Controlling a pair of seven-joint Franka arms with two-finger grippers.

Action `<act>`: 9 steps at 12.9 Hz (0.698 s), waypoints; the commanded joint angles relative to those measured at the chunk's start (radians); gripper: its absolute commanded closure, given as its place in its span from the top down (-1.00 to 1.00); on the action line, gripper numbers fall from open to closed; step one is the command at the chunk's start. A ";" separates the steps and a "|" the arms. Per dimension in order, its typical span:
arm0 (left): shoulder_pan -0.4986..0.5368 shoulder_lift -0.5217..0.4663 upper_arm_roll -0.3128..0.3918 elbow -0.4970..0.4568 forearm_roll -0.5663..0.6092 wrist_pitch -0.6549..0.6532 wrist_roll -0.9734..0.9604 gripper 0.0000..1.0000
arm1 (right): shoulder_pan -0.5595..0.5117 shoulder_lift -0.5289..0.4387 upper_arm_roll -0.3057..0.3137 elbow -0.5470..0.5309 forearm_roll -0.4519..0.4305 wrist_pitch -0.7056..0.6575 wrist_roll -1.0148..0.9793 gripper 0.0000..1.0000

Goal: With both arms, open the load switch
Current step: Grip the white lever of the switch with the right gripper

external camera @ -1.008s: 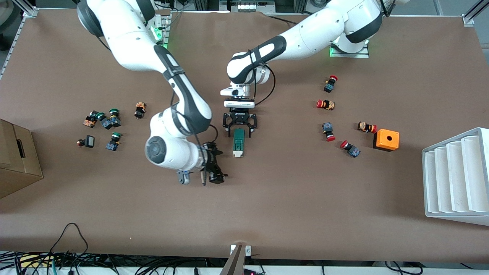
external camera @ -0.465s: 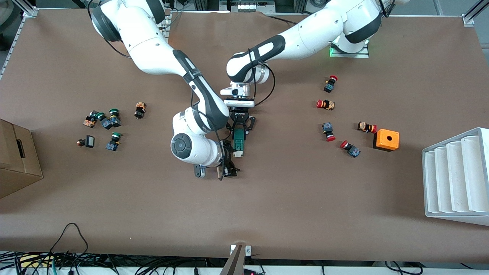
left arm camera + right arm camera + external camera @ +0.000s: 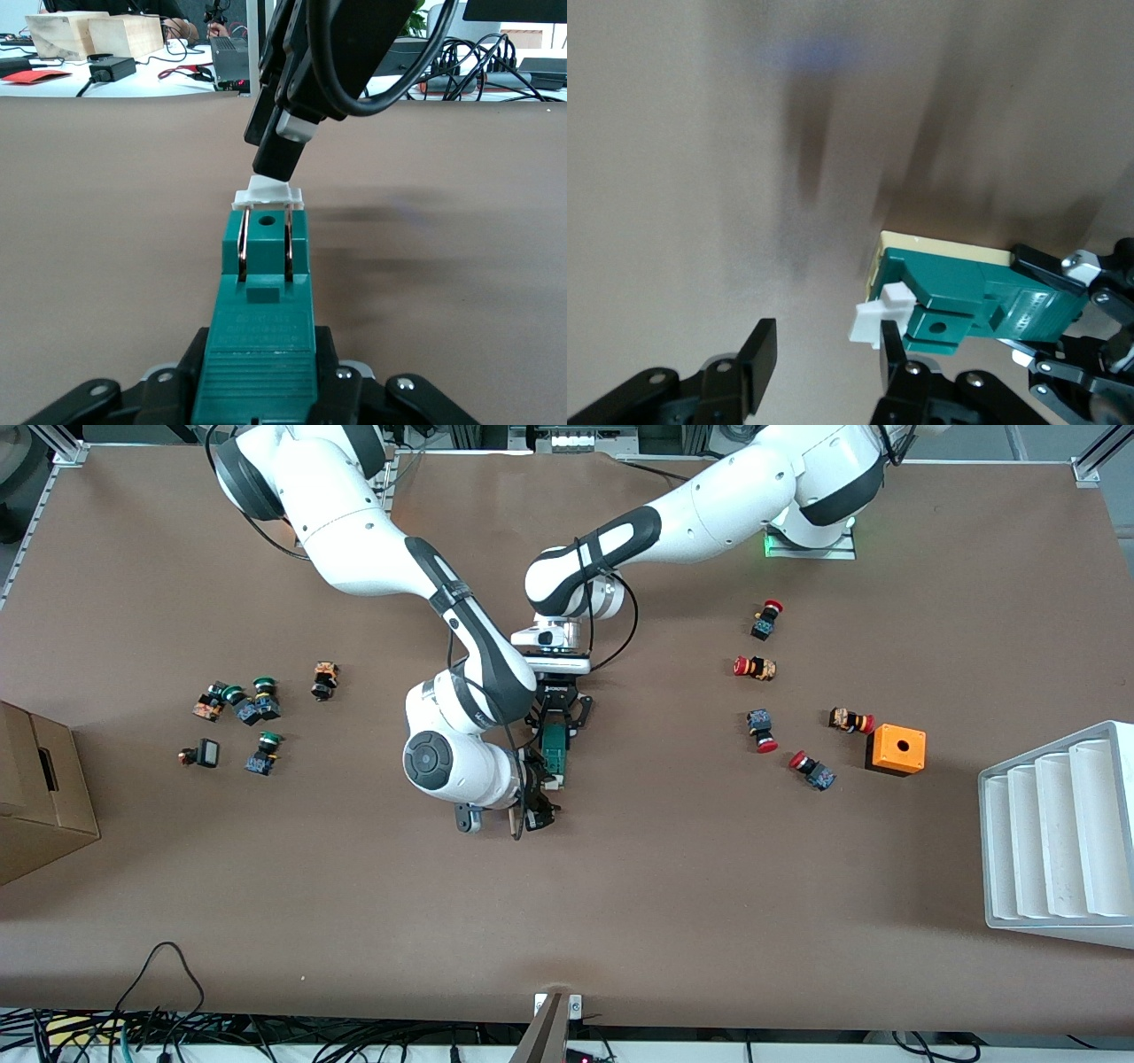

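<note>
The load switch (image 3: 555, 753) is a narrow dark-green block lying mid-table, its white tab (image 3: 551, 783) pointing toward the front camera. My left gripper (image 3: 556, 722) is shut on the end away from the tab, and in the left wrist view the green body (image 3: 266, 301) fills the space between the jaws (image 3: 263, 359). My right gripper (image 3: 537, 804) stands at the tab end, open. In the right wrist view one finger (image 3: 893, 345) touches the tab (image 3: 879, 320), and the rest of the gap (image 3: 826, 350) holds nothing.
Several red-capped buttons (image 3: 756, 667) and an orange box (image 3: 896, 748) lie toward the left arm's end, beside a white slotted rack (image 3: 1059, 837). Green-capped buttons (image 3: 252, 707) and a cardboard box (image 3: 40, 793) sit toward the right arm's end.
The left gripper has closed on the switch. The right arm has swung in to the tab end, and its jaws have narrowed.
</note>
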 commanded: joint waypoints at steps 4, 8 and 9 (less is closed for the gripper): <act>-0.003 0.038 0.005 0.029 0.039 0.008 -0.034 -0.61 | 0.010 0.015 -0.015 0.027 0.018 -0.070 0.061 0.05; -0.003 0.038 0.005 0.030 0.039 0.008 -0.034 -0.61 | 0.010 0.019 -0.014 0.027 0.021 -0.083 0.104 0.05; -0.003 0.038 0.005 0.030 0.039 0.008 -0.034 -0.61 | 0.012 0.022 -0.014 0.029 0.021 -0.090 0.113 0.05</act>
